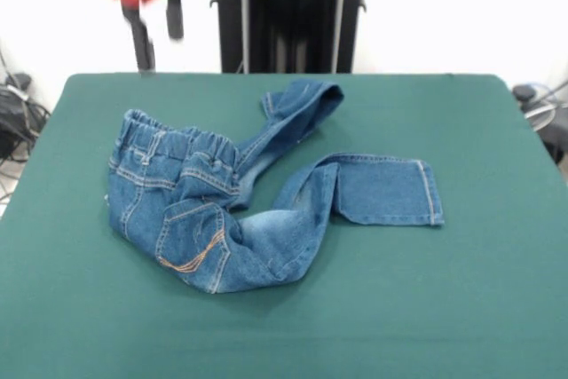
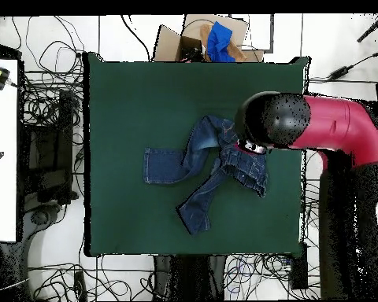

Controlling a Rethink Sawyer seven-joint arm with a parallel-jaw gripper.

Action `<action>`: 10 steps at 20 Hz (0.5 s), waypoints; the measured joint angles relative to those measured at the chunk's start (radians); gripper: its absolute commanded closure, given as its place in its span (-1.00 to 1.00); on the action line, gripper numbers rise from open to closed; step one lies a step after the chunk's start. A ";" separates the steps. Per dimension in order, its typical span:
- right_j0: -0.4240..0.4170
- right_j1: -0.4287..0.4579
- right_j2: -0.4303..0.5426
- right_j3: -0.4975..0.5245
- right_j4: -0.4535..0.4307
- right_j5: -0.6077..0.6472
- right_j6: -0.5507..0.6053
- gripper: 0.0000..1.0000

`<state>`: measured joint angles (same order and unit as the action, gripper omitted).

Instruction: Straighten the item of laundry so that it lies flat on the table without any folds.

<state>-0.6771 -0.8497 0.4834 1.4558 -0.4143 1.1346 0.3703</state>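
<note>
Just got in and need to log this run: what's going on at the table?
A red robot arm hangs above the waistband end of a small pair of jeans on the green table. The jeans are not flat: the seat is bunched, one leg bends sideways and the other curls toward the table's far edge. In the front view the end effector is raised and holds nothing.

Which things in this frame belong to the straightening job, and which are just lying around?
Job:
- blue denim jeans, crumpled, legs bent and folded
- green table
- red robot arm, over the waistband end

Lying about:
- cardboard box holding something blue, off the table
- cables on the floor
- white bench beside the table
</note>
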 measured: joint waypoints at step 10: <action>0.037 -0.264 -0.143 0.229 0.145 -0.048 0.013 -1.00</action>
<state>-0.6403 -1.1140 0.3402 1.6843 -0.2695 1.0861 0.3833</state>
